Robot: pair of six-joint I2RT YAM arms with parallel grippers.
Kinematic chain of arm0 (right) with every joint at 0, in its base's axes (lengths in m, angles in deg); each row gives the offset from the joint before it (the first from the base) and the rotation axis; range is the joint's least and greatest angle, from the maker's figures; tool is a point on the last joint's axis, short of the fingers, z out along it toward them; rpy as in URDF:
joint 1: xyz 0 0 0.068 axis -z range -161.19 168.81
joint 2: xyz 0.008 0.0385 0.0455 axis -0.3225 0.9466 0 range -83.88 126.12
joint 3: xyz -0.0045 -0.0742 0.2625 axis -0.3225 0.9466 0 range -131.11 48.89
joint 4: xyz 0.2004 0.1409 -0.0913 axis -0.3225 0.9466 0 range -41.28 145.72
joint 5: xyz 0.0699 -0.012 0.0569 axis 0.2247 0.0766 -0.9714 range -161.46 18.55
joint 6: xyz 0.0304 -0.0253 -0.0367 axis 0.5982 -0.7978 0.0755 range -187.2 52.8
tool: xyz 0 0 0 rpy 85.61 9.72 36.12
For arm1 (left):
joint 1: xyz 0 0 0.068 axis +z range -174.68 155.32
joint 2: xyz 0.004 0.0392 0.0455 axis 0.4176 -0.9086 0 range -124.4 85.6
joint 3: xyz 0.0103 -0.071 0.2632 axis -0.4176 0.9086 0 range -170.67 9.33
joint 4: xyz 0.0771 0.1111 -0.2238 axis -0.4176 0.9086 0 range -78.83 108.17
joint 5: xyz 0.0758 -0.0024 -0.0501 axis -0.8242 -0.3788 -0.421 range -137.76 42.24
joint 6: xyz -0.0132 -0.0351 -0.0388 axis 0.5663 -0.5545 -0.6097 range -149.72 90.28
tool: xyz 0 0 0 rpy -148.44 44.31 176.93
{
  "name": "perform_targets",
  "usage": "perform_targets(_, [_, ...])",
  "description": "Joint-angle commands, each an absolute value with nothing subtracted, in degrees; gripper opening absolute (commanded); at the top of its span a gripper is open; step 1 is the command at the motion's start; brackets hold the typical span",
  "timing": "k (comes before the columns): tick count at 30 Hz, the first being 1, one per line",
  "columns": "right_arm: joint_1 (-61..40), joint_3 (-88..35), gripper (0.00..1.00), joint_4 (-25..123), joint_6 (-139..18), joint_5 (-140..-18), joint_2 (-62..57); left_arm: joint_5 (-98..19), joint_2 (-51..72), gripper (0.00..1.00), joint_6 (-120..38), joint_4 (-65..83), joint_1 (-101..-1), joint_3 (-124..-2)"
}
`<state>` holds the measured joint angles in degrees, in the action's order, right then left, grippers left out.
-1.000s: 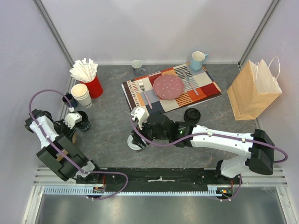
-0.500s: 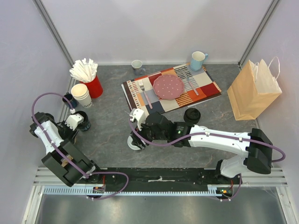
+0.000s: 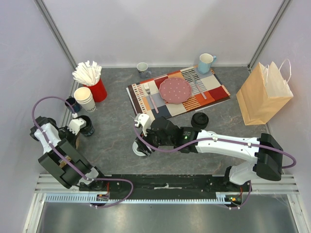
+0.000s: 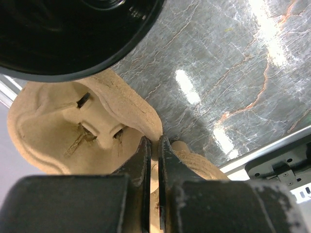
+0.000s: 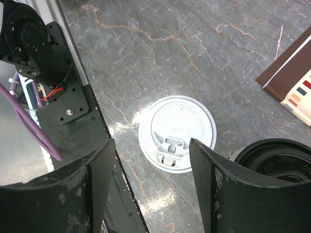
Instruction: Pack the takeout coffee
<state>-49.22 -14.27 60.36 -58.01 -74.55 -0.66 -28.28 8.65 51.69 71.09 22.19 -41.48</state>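
Observation:
The black cup's white sip lid (image 5: 176, 134) lies flat on the grey table, with no cup under it; it also shows as a white lid (image 3: 140, 149) in the top view. My right gripper (image 5: 151, 145) hangs open over it, one finger on each side, touching nothing. The cream cup with the black lid (image 3: 199, 120) stands just right of it, and its black lid (image 5: 277, 162) shows low at the right. My left gripper (image 4: 153, 141) is shut on a ridge of a tan pulp cup carrier (image 4: 63, 121). A black round cup (image 3: 86, 125) sits at the carrier's far end.
A brown paper bag (image 3: 265, 94) stands at the right edge. A striped placemat (image 3: 214, 90) with a pink plate (image 3: 175, 90) and forks lies at the back. Stacked paper cups (image 3: 85, 98), a red holder (image 3: 98, 90), and mugs (image 3: 205, 62) stand along the back and left.
My left gripper has closed onto the carrier's ridge, and the left arm has shifted slightly. The right arm and both cups have stayed in place.

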Motion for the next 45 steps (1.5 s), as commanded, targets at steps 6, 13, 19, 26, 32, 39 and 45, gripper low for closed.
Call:
perform_targets(6, [-49.1,-16.2,0.70,59.4,-57.6,-75.3,-1.0,-27.5,13.6,0.02,48.6,77.3,22.4,-48.2])
perform_targets(13, [-49.2,-16.2,0.70,58.9,-57.8,-75.7,-1.0,-26.1,17.8,0.02,48.8,81.0,22.5,-50.1])
perform_targets(19, [-49.1,-16.3,0.70,58.5,-57.6,-76.4,-0.6,-27.1,16.8,0.02,44.8,79.4,22.5,-48.7])
perform_targets(26, [-49.1,-18.6,0.70,57.6,-56.7,-77.3,-0.2,-24.3,17.1,0.02,38.9,80.8,23.0,-54.7])
perform_targets(32, [-49.2,-22.6,0.71,55.6,-55.0,-77.9,0.4,-20.5,20.7,0.02,38.0,85.8,23.1,-62.3])
perform_targets(39, [-49.0,-28.0,0.72,55.1,-54.8,-76.8,2.8,-14.0,22.3,0.02,35.0,90.4,23.1,-76.1])
perform_targets(45, [-47.4,-31.4,0.76,53.5,-53.7,-77.0,3.4,1.6,21.5,0.02,30.2,95.9,22.4,-86.8])
